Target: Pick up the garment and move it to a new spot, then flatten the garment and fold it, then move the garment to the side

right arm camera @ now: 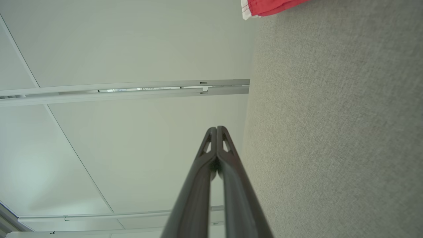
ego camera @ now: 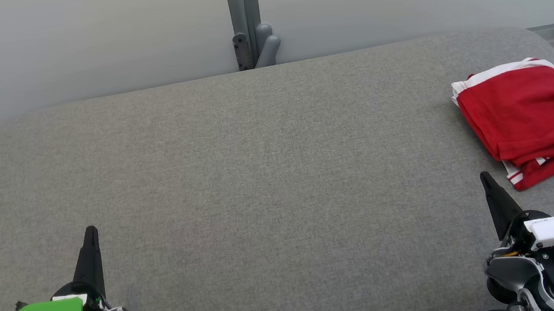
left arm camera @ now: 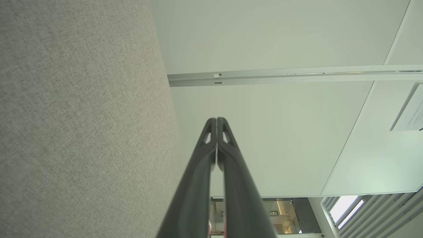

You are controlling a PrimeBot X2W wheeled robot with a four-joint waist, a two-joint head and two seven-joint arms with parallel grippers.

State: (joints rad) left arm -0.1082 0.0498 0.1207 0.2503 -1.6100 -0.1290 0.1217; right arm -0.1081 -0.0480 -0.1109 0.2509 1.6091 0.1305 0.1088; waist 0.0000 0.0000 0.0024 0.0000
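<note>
Matt red cloth garment [ego camera: 528, 116] on rough grey woven table [ego camera: 259, 178].

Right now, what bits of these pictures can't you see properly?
1. Red garment, head view: right side cut off by the picture's edge, so its lettering cannot be read.
2. Same garment, right wrist view: all but a corner cut off by the top edge.
3. Paper notice, left wrist view: print too small to read.
4. Dim room, left wrist view: partly hidden behind the left gripper and its shut jaws.
</note>
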